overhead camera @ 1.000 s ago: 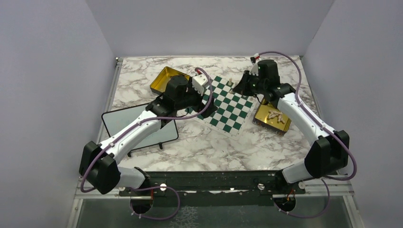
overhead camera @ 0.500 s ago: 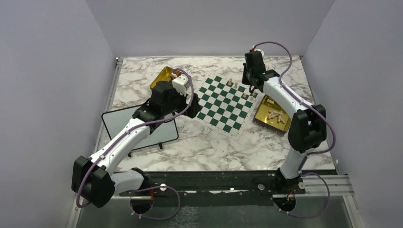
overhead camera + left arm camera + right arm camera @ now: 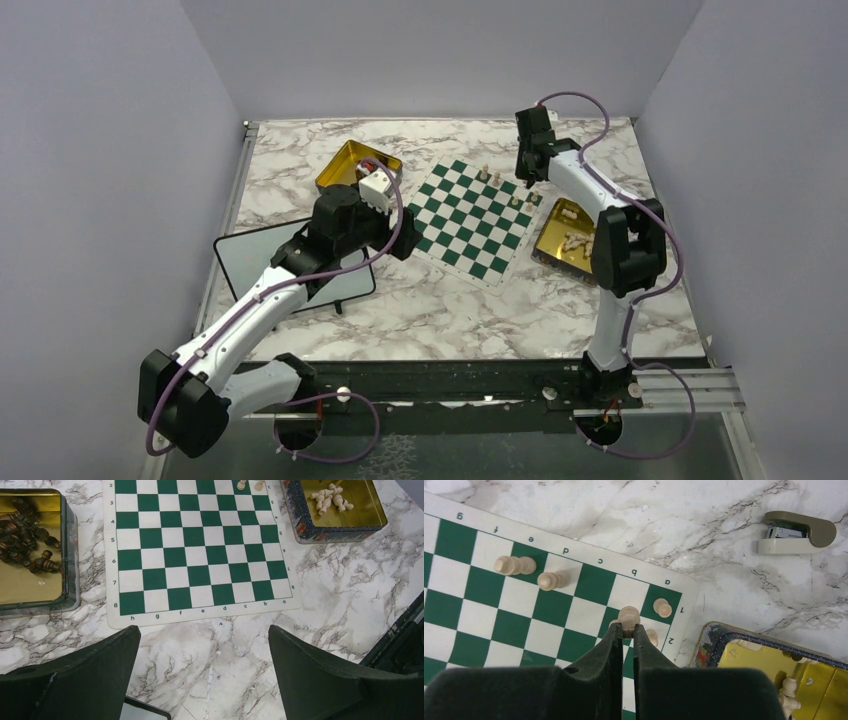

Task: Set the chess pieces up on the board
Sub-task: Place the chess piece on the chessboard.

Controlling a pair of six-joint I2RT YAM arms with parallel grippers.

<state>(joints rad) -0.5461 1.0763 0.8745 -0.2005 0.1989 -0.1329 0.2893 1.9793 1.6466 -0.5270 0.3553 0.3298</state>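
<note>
A pale piece is pinched at the tip of the right claw, whose fingers are pressed almost together on it. It hangs over the board at the corner lettered a and b. Whether its base touches the square cannot be told.

Just right of the claw tip a pawn stands on the corner square. A second pawn is half hidden behind the right finger. Well to the claw's left, two tall pieces stand near the board's lettered edge. Below and right of the claw lies a gold tin with loose pale pieces in it. Far up and right of the claw a stapler lies on the counter.

The left claw is spread wide, with only bare marble between its fingers, just short of the board's row 8. Ahead and left of it a second tin holds dark pieces.
</note>
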